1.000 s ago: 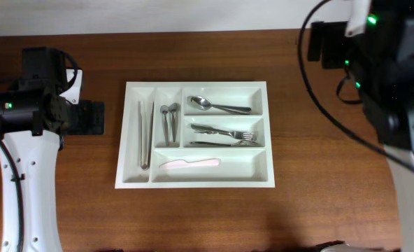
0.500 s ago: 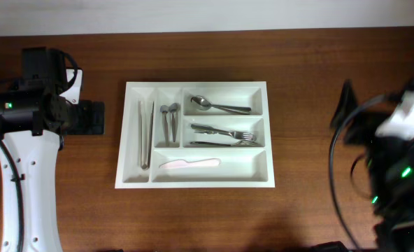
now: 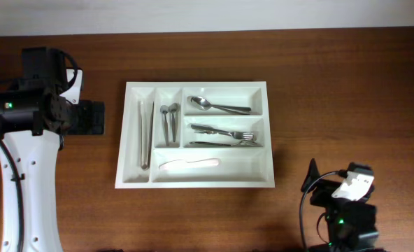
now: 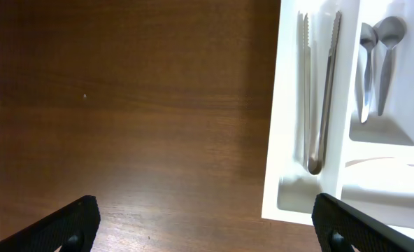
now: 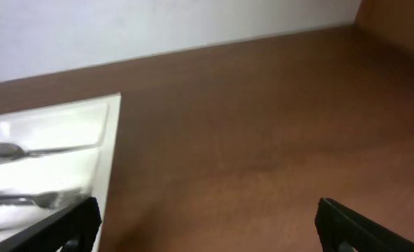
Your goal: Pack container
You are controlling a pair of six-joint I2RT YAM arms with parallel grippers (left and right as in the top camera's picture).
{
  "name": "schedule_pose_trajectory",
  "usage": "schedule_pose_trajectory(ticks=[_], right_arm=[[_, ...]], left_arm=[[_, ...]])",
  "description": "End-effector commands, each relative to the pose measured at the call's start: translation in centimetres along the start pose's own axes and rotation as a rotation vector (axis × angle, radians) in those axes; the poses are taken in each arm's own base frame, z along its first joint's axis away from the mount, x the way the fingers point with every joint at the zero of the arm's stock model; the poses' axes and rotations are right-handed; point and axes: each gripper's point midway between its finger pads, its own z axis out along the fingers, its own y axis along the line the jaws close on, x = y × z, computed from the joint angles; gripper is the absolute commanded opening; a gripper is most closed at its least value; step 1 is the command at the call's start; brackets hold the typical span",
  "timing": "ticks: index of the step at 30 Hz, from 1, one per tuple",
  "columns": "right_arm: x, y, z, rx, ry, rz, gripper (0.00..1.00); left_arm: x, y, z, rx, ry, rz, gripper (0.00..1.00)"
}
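Black left claw (image 4: pixel 207 217) hangs just left of the container (image 3: pixel 196 133), its fingers spread wide and holding nothing. The container lies flat at mid-worktop (image 3: pixel 319 84).

Contents, left to right:
- Outer narrow slot: tongs (image 3: pixel 145 133).
- Next narrow slot: two small spoons (image 3: pixel 169 117).
- Three wide bays: a large spoon (image 3: pixel 218 106) in the far bay, forks (image 3: pixel 224 133) in the middle bay, and a pale pink knife (image 3: pixel 189 164) in the nearest bay.

No loose cutlery shows on the worktop. Packing is therefore judged complete, and the step in hand is parking the arms.

The right claw (image 5: pixel 207 224) sits low at the near right corner, well apart from the container. It is likewise spread wide and empty.

Procedure:
1. Keep both claws clear of the container's rim.
2. Move away from the container, never across it.
3. Do not nudge its wall, or the sorted pieces may shift.
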Motion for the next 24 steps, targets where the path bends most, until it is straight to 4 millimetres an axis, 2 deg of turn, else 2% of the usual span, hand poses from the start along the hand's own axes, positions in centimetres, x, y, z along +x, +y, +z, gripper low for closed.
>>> schedule_pose_trajectory(ticks=[1, 9, 24], right_arm=[[1.4, -0.4, 0.5, 0.01, -0.01, 0.086, 0.99], [4.2, -0.7, 1.6, 0.025, 0.045, 0.069, 0.99], [4.0, -0.7, 1.6, 0.021, 0.034, 0.072, 0.99]], left_arm=[[-0.2, 0.1, -0.2, -0.002, -0.011, -0.021, 0.99], [-0.2, 0.1, -0.2, -0.002, -0.011, -0.021, 0.99], [-0.2, 0.1, -0.2, -0.001, -0.01, -0.021, 0.99]])
